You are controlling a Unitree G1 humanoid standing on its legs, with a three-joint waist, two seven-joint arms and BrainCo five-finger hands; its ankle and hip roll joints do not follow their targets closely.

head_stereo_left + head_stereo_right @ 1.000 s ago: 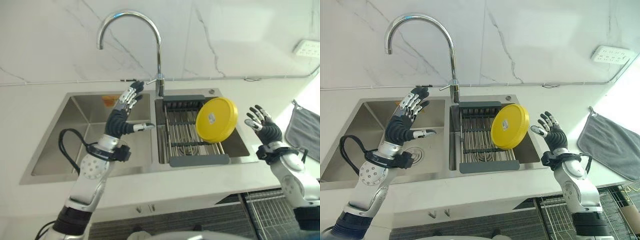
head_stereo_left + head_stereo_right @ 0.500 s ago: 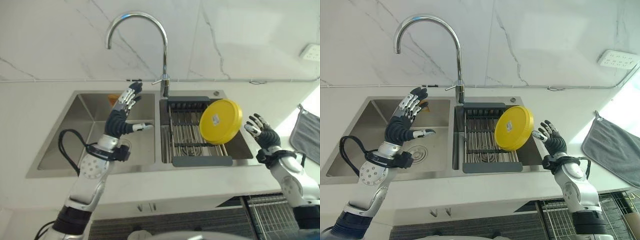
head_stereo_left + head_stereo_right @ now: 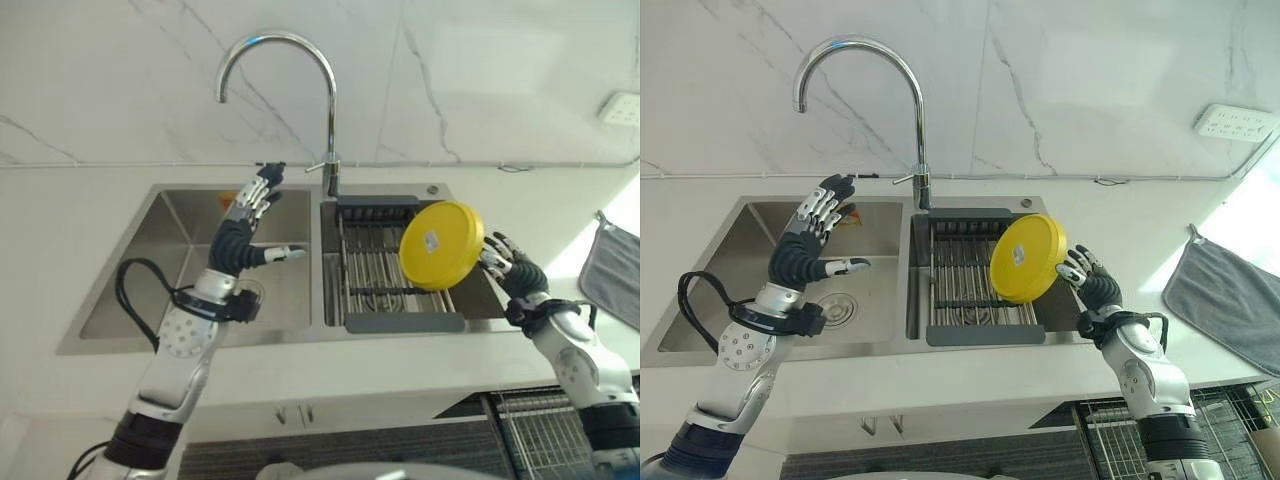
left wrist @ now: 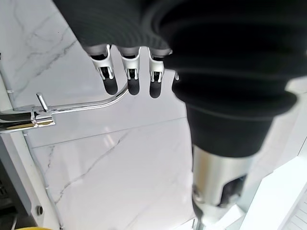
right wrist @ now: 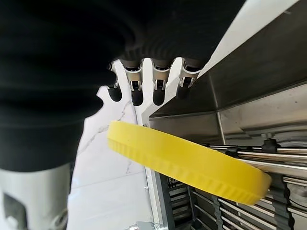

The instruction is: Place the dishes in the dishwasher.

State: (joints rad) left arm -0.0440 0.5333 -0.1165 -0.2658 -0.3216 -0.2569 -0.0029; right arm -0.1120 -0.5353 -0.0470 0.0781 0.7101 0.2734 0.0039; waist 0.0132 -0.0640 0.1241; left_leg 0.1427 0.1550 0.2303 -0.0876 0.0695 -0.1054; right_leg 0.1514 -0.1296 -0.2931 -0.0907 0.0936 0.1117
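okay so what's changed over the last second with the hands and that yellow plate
The right hand has moved in toward the yellow plate, its open fingers now at the plate's edge, not gripping. The plate stays leaning in the drying rack; the left hand stays raised and open over the left basin.

arms: silver-grey, rounded shells, round perforated disc on the left forearm
left hand [image 3: 243,232]: silver fingers, dark tips
right hand [image 3: 1087,283]: same deal
wrists: dark ribbed covers

A chrome faucet [image 3: 912,120] is arching over the double sink [image 3: 750,290]; a grey towel [image 3: 1228,300] is lying on the surface [image 3: 1140,225].
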